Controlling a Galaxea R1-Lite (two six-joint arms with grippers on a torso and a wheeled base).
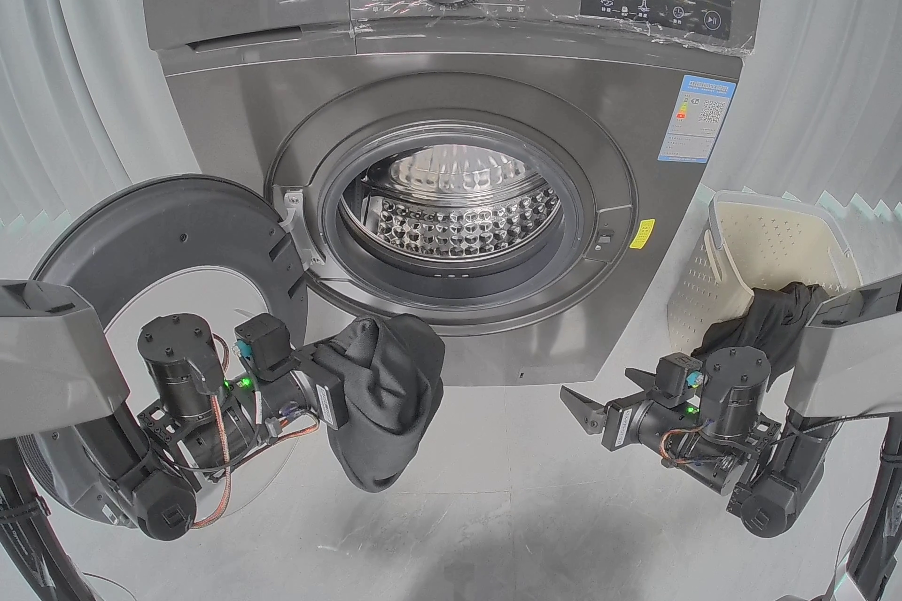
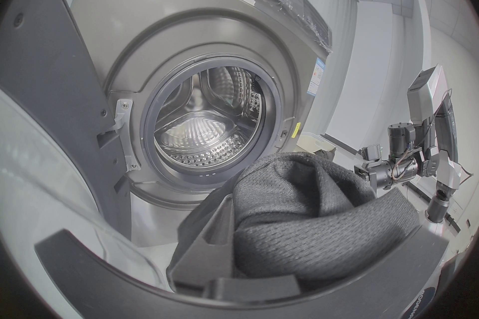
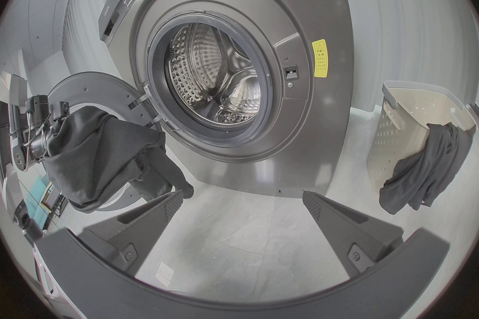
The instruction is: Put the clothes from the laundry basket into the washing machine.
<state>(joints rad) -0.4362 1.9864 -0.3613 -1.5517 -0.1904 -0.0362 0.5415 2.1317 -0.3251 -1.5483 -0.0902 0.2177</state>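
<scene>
The grey washing machine [image 1: 451, 124] stands ahead with its round door [image 1: 160, 255] swung open to the left and its steel drum [image 1: 451, 204] bare inside. My left gripper [image 1: 348, 392] is shut on a dark grey garment [image 1: 390, 396] that hangs bunched below the door opening, in front of the machine's lower left. The same garment [image 2: 309, 215] drapes over my left fingers. My right gripper [image 1: 581, 413] is open and holds nothing, low at the right, beside the basket. The cream laundry basket [image 1: 752, 255] stands right of the machine with a dark cloth [image 1: 780, 316] hanging over its rim.
A pale floor [image 1: 507, 481] stretches in front of the machine between both arms. White curtains [image 1: 827, 21] hang behind and to both sides. The open door takes up the space at the left.
</scene>
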